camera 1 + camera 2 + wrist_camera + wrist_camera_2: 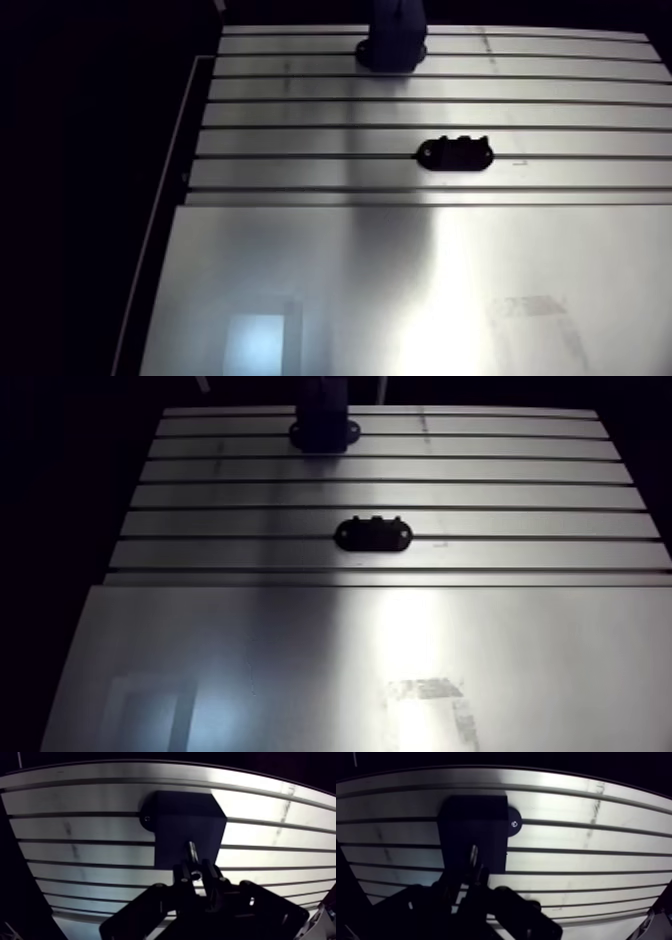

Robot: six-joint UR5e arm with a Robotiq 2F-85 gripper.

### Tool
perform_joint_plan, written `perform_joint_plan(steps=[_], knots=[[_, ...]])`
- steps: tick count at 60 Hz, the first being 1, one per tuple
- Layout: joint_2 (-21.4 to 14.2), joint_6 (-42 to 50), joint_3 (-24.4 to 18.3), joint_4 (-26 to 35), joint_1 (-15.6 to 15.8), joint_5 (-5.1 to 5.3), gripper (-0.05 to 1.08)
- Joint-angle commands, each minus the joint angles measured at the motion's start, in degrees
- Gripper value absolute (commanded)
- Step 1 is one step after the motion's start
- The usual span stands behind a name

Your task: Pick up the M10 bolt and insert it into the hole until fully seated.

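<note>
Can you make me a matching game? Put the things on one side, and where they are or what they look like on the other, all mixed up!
Things:
1. bolt
2. big black block
3. small black holder
4. table

Clues:
A. silver, with long slots
B. alone mid-table, far from the gripper
C. pinched between the gripper's fingers
D. beneath the held bolt

Pairs: 1-C, 2-D, 3-B, 4-A
</note>
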Motion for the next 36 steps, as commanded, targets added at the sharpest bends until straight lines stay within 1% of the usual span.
perform_joint_plan(steps=[1,36], knots=[[0.12,0.08,0.04,-0.01,0.0,0.0,1.08],[-0.22,0.07,-0.04,0.42,-0.18,-0.09,1.08]])
